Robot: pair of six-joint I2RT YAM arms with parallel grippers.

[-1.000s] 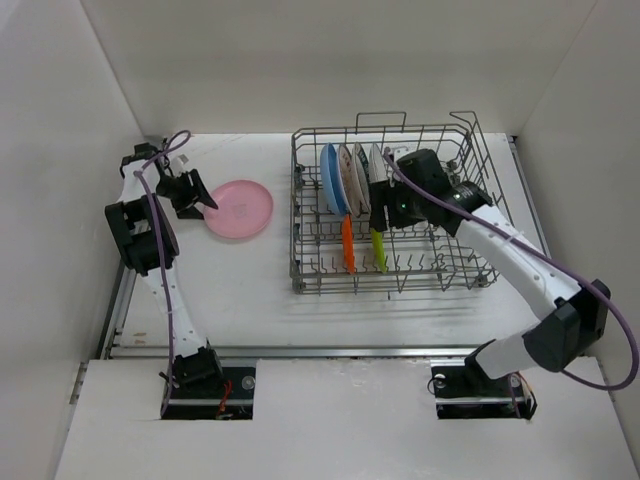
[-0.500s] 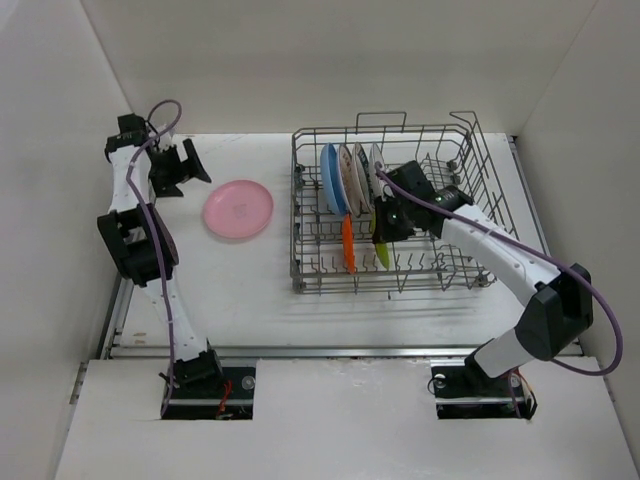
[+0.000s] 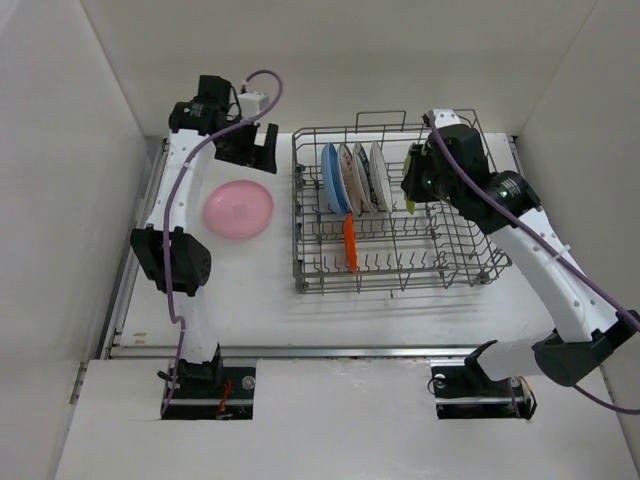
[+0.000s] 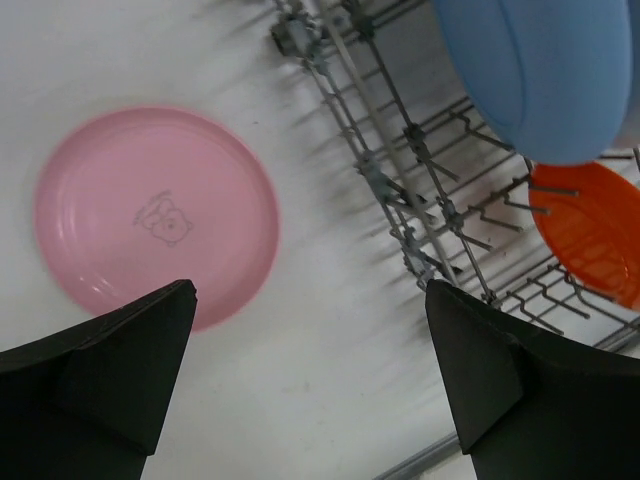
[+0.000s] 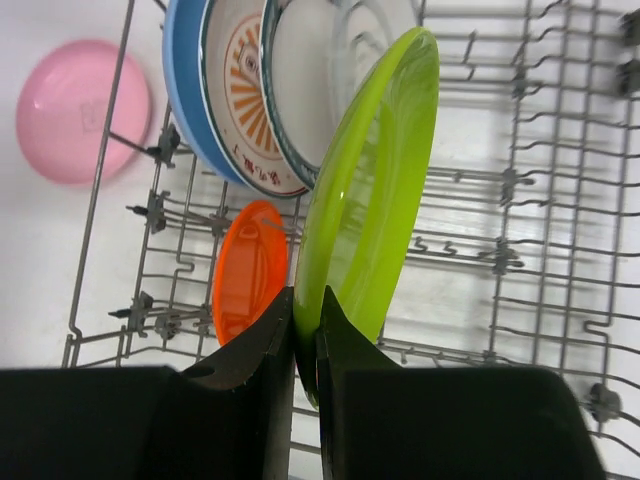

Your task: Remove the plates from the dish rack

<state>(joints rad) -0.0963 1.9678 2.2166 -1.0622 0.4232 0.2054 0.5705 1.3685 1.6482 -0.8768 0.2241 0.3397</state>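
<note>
My right gripper point(image 5: 307, 322) is shut on the lower rim of the yellow-green plate point(image 5: 375, 200), holding it edge-up above the dish rack point(image 3: 470, 265). In the top view only a sliver of that plate point(image 3: 411, 204) shows under the right gripper point(image 3: 414, 192). In the rack a blue plate point(image 3: 332, 178) and three white plates point(image 3: 354, 178) stand upright, and a small orange plate point(image 3: 349, 243) stands in front of them. The pink plate point(image 3: 238, 209) lies flat on the table. My left gripper point(image 3: 258, 150) hangs open and empty above the table point(image 4: 310, 290), between the pink plate point(image 4: 155, 215) and the rack's left edge point(image 4: 400, 190).
White walls enclose the table on the left, back and right. The rack's right half point(image 5: 560, 200) holds only bare tines. A metal rail point(image 3: 330, 352) runs along the table's front edge.
The right gripper shut on the yellow-green plate and lifted it out of the tines, toward the back right. The left gripper opened and swung from the pink plate's left side to the rack's back left corner.
</note>
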